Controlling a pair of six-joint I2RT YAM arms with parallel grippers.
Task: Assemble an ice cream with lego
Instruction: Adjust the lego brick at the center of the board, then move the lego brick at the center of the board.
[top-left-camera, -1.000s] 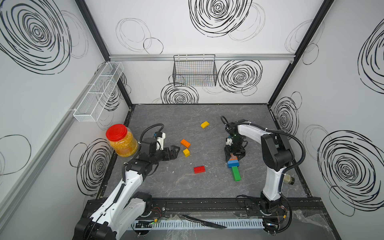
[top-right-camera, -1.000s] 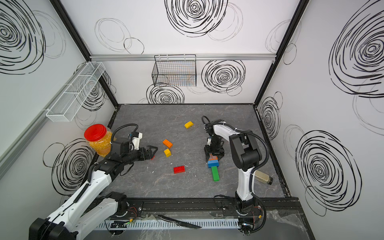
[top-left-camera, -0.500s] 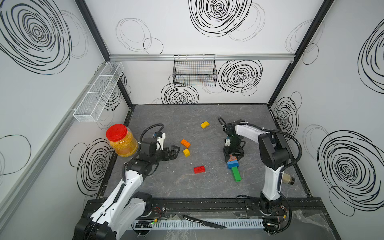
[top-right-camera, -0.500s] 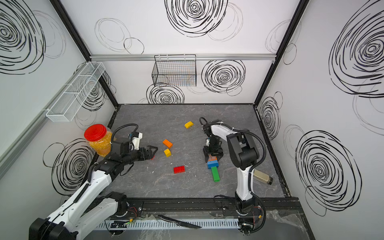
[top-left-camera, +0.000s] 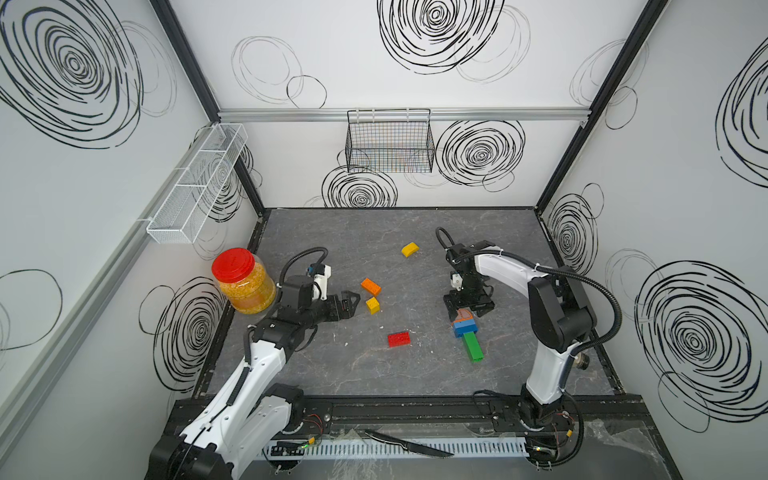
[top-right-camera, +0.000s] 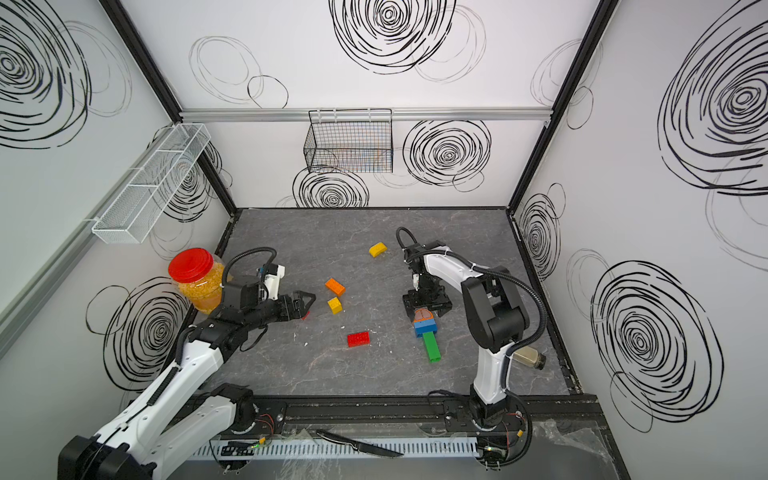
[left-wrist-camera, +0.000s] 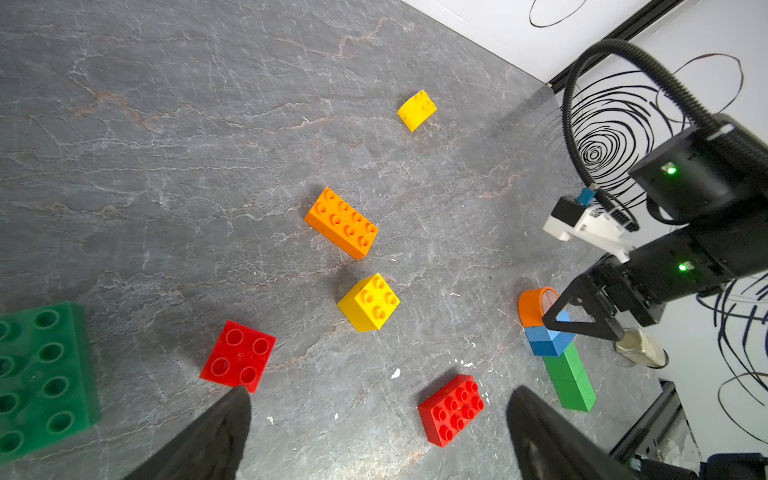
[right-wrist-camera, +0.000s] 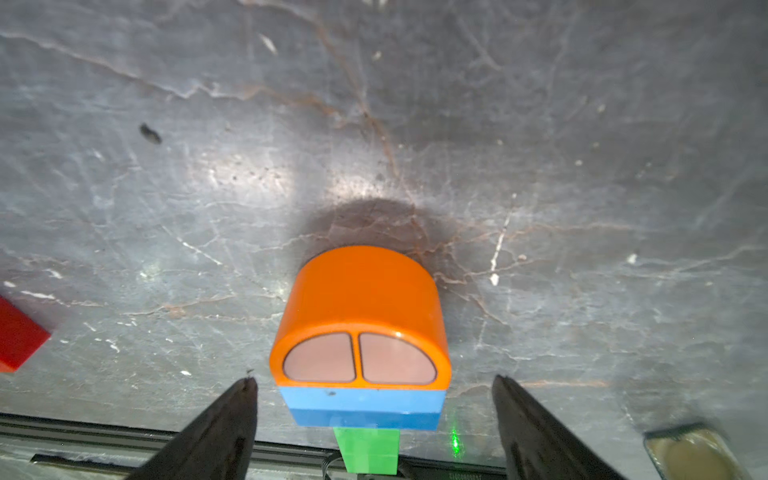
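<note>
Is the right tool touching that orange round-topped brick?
Apart. The right wrist view shows bare table on both sides between the right tool and the orange round-topped brick.

Clear jar (top-left-camera: 249, 291), red lid, yellow grains inside, upright at left edge of grey marbled table (top-left-camera: 353, 232), by wall. Black wire basket (top-left-camera: 390, 141) hung on back-wall rail. White mesh tray (top-left-camera: 195, 191) on left wall. Knife (top-left-camera: 409, 444) flat on front ledge. Small glass bottle (top-right-camera: 530, 357) on its side near right edge.
</note>
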